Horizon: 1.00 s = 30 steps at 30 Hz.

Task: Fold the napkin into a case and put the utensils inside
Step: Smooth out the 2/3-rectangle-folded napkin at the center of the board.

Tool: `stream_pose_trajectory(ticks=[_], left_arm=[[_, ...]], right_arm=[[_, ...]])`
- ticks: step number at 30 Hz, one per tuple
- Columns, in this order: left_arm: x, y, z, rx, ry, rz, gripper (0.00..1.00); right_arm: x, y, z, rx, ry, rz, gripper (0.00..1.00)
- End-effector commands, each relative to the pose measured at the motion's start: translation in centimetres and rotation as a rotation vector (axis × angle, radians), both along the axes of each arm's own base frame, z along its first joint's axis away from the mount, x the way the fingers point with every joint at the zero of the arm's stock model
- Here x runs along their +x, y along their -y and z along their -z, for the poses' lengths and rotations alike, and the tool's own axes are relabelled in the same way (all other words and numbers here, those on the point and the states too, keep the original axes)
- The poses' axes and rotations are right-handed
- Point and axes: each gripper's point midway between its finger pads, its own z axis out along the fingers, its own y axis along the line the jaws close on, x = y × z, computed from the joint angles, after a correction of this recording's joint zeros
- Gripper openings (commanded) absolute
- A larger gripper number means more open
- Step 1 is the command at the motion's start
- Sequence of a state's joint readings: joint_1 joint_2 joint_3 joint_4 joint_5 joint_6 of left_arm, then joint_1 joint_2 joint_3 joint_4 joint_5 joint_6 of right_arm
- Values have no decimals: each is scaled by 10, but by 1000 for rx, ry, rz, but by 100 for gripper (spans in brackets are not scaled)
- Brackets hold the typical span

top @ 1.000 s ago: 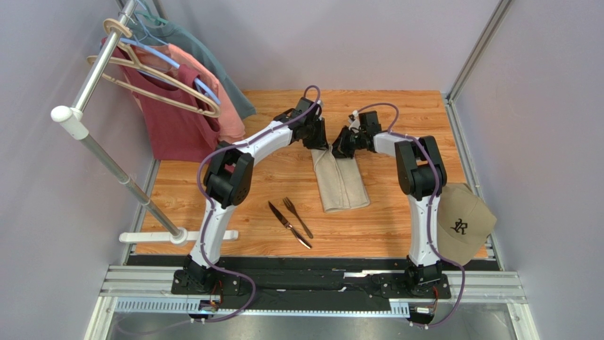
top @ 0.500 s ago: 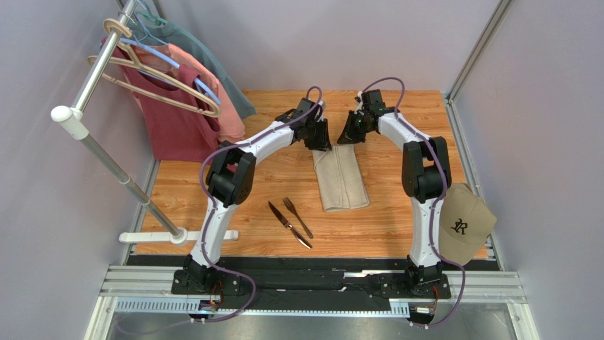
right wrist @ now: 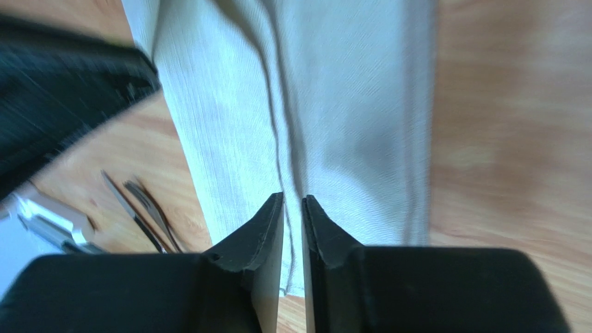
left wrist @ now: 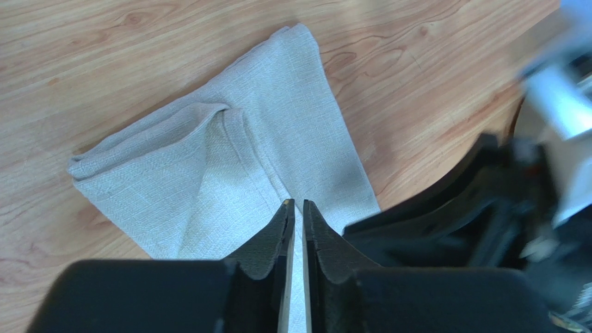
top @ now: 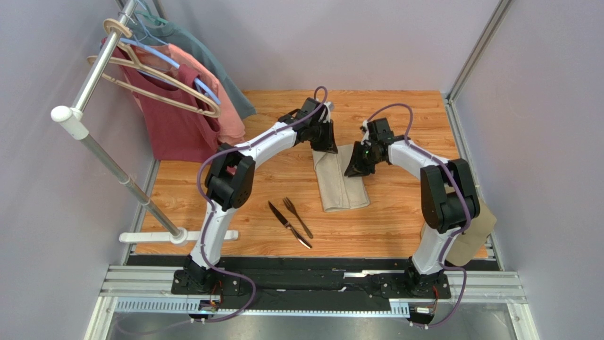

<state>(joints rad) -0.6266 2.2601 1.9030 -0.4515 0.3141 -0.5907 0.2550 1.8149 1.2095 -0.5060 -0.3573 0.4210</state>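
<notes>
1. The napkin is a plain beige cloth, folded into a long narrow strip. It lies flat mid-worktop, its side flaps meeting along a centre line.
2. The fork, slim and dark, lies at a slant near the napkin's left edge, tines pointing away.
3. The knife lies just left of the fork, similarly slanted.

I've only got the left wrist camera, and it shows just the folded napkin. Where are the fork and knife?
Observer: The fork and knife lie side by side on the table, left of the napkin, toward the arm bases.
Operator: Which is closer to the napkin?
Observer: The fork; the knife lies on its left.
Operator: And the right pincer?
Observer: The right pincer is above the napkin, about midway along its length.
</notes>
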Motion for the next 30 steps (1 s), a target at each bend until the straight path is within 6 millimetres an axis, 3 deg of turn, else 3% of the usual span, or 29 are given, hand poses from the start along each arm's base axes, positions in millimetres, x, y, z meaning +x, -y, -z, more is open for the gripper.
stream_pose_trajectory(ticks=[1, 5, 10, 15, 20, 23, 24, 26, 27, 28, 29, 30], left_arm=[[11, 7, -19, -23, 56, 20, 15], [11, 14, -7, -36, 8, 26, 13], [21, 9, 26, -1, -31, 1, 11], [30, 13, 45, -4, -44, 10, 10], [41, 16, 44, -29, -26, 4, 10], [36, 17, 34, -22, -12, 37, 13], [34, 17, 14, -35, 20, 47, 18], [24, 15, -1, -45, 28, 60, 27], [20, 15, -31, -79, 60, 70, 33], [13, 12, -36, -82, 56, 74, 35], [9, 9, -61, -103, 82, 71, 37], [4, 4, -68, -101, 78, 61, 37]], right_arm=[[-19, -40, -20, 168, 64, -93, 17], [-41, -52, -15, 204, 35, -137, 10], [-60, -56, -4, 188, 20, -152, 8], [-72, -43, 16, 118, -2, -158, 6], [-71, -30, 28, 30, 10, -159, 4], [-64, -26, 19, -3, 37, -158, 4], [-63, -28, 10, 12, 56, -161, 4], [-60, -30, 0, 24, 71, -157, 4], [-60, -30, -2, 23, 69, -155, 5], [-57, -31, -8, 25, 83, -150, 5], [-55, -30, -11, 22, 90, -144, 6], [-53, -28, -13, 19, 91, -137, 7]])
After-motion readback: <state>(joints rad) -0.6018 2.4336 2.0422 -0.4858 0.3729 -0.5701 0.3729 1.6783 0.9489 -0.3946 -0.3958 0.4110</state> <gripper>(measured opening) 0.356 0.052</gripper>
